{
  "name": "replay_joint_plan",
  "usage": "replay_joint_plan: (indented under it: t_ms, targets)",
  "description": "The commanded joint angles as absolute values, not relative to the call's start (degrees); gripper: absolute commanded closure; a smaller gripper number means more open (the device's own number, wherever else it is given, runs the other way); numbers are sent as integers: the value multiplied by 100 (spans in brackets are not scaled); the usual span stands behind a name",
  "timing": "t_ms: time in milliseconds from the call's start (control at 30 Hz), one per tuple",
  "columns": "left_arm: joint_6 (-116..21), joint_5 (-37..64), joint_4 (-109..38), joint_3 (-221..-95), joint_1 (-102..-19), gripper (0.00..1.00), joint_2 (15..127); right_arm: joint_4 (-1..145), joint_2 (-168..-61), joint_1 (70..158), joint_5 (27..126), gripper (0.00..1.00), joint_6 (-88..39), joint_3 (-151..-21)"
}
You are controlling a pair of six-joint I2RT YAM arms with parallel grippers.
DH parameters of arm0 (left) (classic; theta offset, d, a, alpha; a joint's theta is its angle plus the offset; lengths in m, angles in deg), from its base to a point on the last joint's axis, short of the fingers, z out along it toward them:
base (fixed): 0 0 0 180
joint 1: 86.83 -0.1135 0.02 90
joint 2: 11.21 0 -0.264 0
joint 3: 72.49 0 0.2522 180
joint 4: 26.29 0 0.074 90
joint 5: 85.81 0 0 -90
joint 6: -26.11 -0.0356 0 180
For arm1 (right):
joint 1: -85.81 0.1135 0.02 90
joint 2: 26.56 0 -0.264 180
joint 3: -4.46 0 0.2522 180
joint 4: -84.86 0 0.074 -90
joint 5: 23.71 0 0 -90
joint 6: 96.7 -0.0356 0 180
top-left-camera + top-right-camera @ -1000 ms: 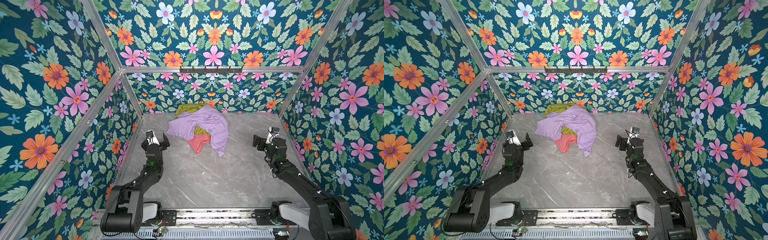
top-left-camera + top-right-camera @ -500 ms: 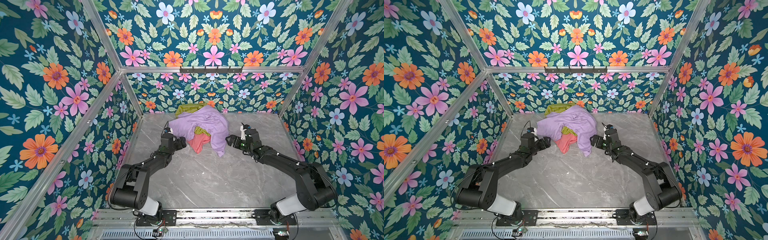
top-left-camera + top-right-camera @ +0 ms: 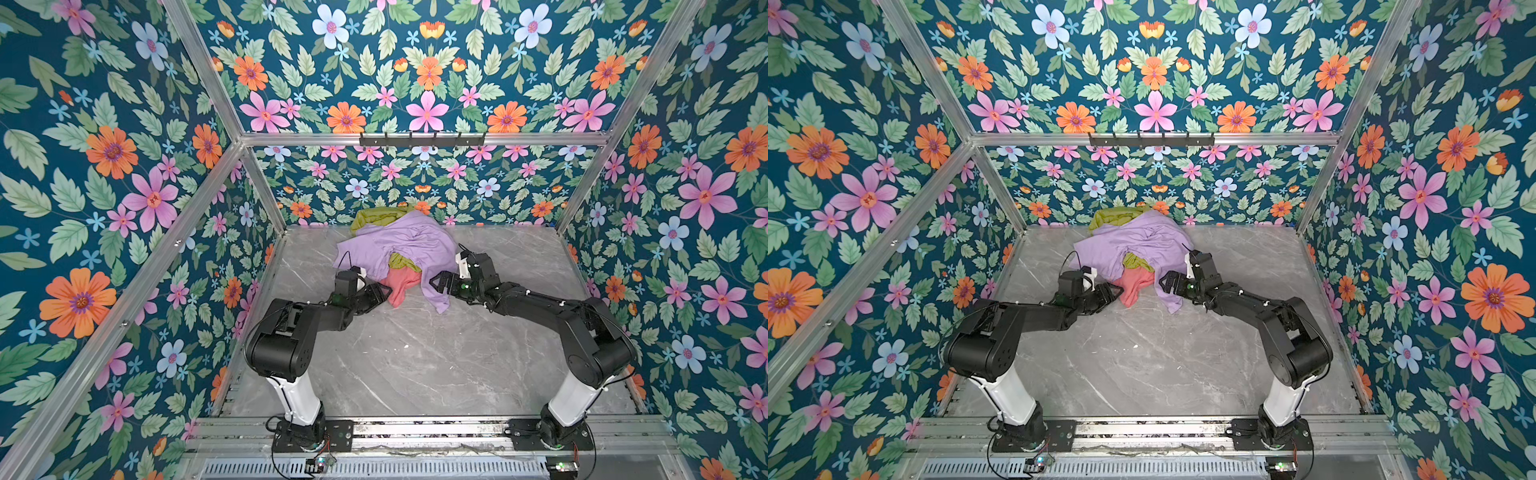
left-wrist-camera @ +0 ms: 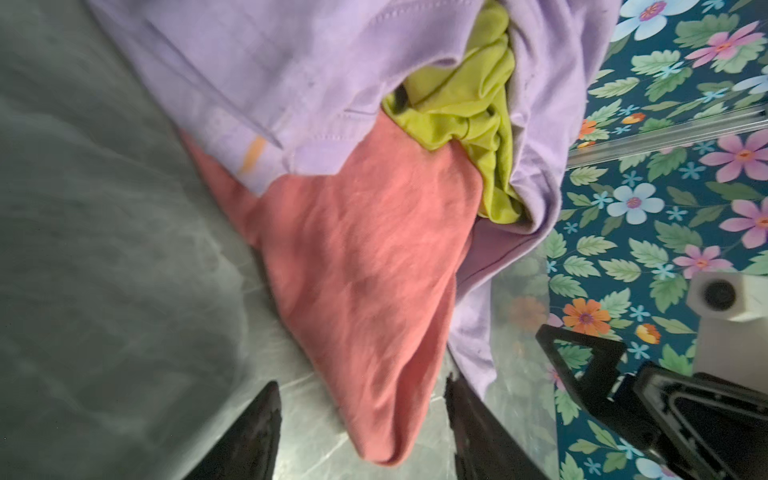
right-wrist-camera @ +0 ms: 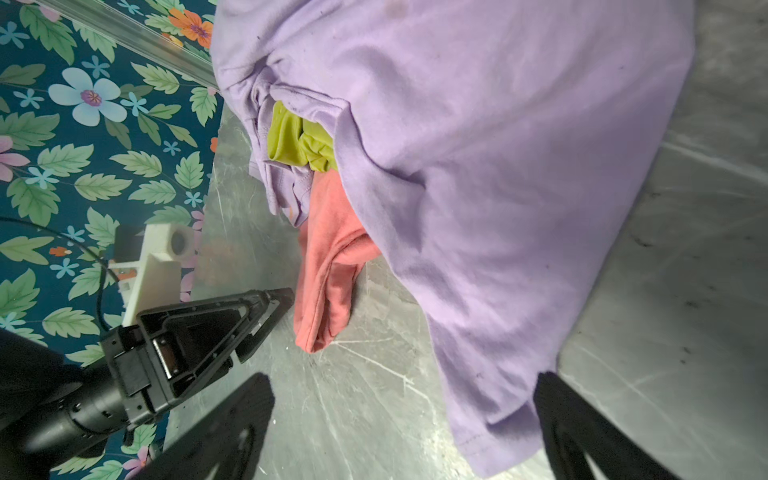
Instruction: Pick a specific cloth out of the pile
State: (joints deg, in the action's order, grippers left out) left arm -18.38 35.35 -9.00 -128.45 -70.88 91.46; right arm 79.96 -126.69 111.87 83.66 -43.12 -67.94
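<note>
At the pile's near edge, both claws gape (left straddling the cloth, right straddling lilac).

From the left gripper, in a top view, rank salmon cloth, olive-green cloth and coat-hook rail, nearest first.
From the left gripper:
1. Salmon cloth, right at its tips.
2. Olive-green cloth, just behind, under the lilac cloth.
3. Coat-hook rail, on the back wall.

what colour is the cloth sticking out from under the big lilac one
Salmon pink, plain; the cloth shows best in the left wrist view.

Bare marble floor before the pile; lilac cloth overhanging salmon cloth.
</note>
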Motion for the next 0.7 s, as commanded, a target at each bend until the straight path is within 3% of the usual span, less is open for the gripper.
replay_joint_plan:
  t_ms: [0, 267, 667]
  targets:
    - [-1569, 3837, -380, -12906, -7057, 39, 9385, 7945, -12731, 11257, 8469, 1, -4322, -6893]
    - [-1634, 3891, -750, -13272, -7065, 54, 9720, 7839, -12747, 11340, 8475, 1, -4295, -6934]
    - [-1727, 3890, -973, -13433, -7066, 84, 9744, 7908, -12704, 11384, 8563, 1, -4291, -6837]
